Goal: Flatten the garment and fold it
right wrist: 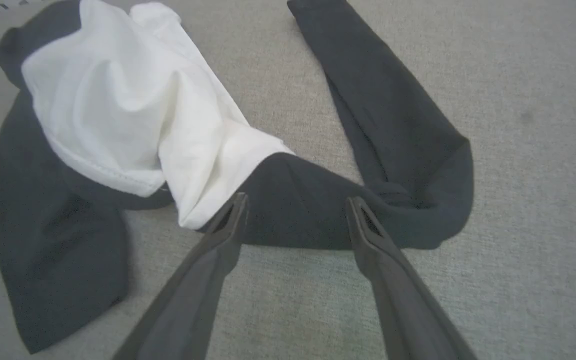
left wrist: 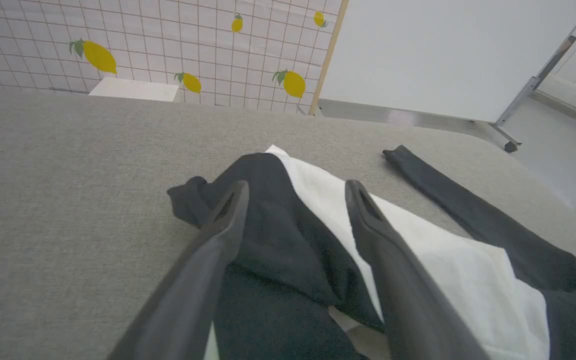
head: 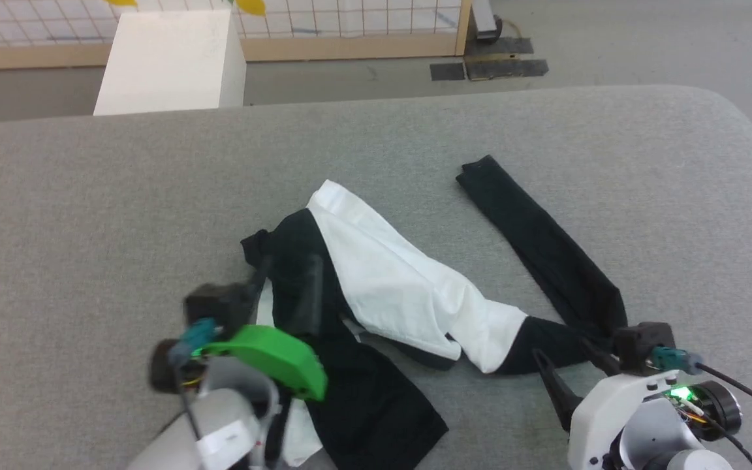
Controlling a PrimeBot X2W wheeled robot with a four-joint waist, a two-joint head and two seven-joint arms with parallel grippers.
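Crumpled T-shirt (head: 402,287) at centre frame on the grey surface (head: 89,196), one black sleeve (head: 532,241) reaching upper right. Your left gripper (head: 284,281), lower left, and right gripper (head: 562,351), lower right, both gape wide, empty.

left gripper (left wrist: 293,192): fingers spread wide (blurred in head view) | right gripper (right wrist: 295,205): fingers spread wide, angled down

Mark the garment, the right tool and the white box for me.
garment (head: 402,281), head view, on its white body panel.
right tool (right wrist: 296,200), right wrist view, midway between its two fingertips.
white box (head: 167,62), head view, on its top face.
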